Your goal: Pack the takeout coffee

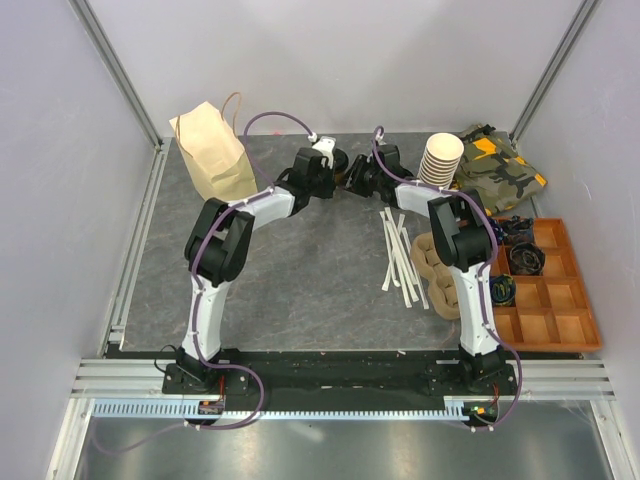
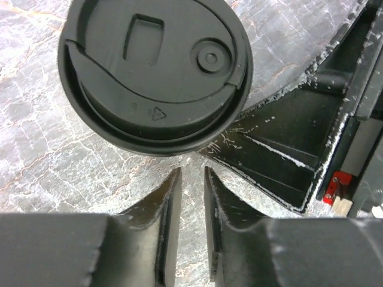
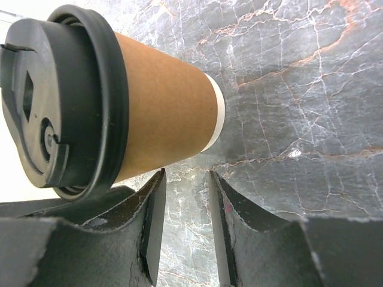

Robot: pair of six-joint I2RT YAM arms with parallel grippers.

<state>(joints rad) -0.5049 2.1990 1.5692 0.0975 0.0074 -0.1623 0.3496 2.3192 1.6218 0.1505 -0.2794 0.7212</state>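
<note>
Far left, at the back of the grey marbled counter, a brown paper bag with a handle stands upright; we cannot see inside it. Next, the left hand: fingers narrowly parted, nothing between them, just short of the lid. The small brown kraft-paper cup with a round black plastic lid stands on the counter between both hands, well apart from the bag. Then the right hand: narrow gap, empty, beside the cup. We judge packing not begun: grasp, lift and bagging all remain.
</note>
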